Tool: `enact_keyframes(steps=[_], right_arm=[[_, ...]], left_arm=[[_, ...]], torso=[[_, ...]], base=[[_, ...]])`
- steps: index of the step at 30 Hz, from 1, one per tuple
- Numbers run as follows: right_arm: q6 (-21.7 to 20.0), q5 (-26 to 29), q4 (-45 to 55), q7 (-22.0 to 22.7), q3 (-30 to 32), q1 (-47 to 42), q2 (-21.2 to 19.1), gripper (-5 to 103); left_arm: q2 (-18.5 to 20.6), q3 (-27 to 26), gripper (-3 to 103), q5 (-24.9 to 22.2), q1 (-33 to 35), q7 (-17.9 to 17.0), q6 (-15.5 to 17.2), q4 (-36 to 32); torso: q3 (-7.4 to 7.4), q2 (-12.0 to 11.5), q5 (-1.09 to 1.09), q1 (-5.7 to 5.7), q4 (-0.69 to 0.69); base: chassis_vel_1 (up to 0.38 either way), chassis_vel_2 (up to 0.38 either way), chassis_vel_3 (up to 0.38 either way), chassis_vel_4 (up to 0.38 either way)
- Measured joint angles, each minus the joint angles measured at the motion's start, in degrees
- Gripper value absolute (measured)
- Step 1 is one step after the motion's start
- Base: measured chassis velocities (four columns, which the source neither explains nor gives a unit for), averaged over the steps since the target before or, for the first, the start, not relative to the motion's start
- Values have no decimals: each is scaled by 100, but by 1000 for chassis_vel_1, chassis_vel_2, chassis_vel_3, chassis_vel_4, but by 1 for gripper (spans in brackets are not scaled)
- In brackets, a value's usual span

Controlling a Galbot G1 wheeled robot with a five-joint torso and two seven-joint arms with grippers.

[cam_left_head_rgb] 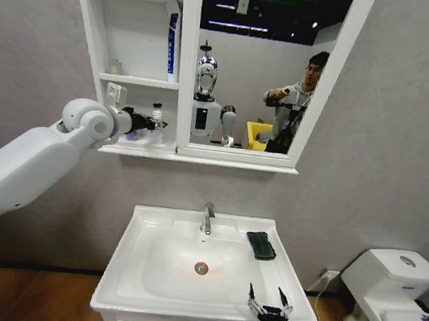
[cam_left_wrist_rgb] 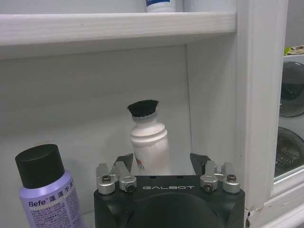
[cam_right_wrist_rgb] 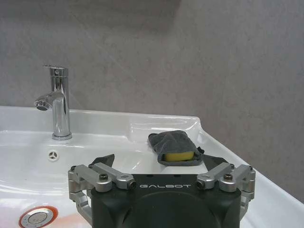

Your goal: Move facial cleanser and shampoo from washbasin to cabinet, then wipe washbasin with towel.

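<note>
Left end effector [cam_left_wrist_rgb: 162, 164]: reached into the cabinet [cam_left_head_rgb: 142, 81] bottom shelf, jaws spread either side of the white black-capped bottle [cam_left_wrist_rgb: 148, 142], apparently to grasp it where it stands beside the purple bottle [cam_left_wrist_rgb: 47, 194]. Right end effector [cam_left_head_rgb: 271, 303]: open, waiting over the washbasin [cam_left_head_rgb: 132, 276] front rim. Towel [cam_left_head_rgb: 261, 244]: folded beside the tap [cam_left_head_rgb: 208, 217], within that arm's reach for wiping.

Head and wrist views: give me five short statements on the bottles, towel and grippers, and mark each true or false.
1. The towel lies on the washbasin rim, right of the tap. True.
2. The left gripper is at the cabinet's lowest shelf. True.
3. The white bottle lies toppled. False: it stands upright between open fingers.
4. The right gripper grips the towel. False: it is open, apart from it.
5. A purple bottle stands beside the white bottle. True.
</note>
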Motion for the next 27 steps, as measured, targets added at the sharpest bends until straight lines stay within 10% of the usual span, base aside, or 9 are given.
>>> enact_keyframes(steps=[10, 20, 27], right_arm=[[1, -18, -17, 0, -49, 23, 24, 100], [-19, -65, 43, 0, -58, -2, 26, 100], [-28, -130, 97, 1, -73, -61, 42, 100]], left_arm=[[212, -137, 99, -135, 95, -37, -4, -220], [460, -495, 100, -301, 401, -194, -5, -650], [1267, -1866, 100, -733, 1681, 29, -94, -1931]], torso=[[0, 0, 0, 0, 2], [0, 0, 0, 0, 0], [-1, 0, -1, -1, 2]], base=[[0, 0, 0, 0], [0, 0, 0, 0], [0, 0, 0, 0]])
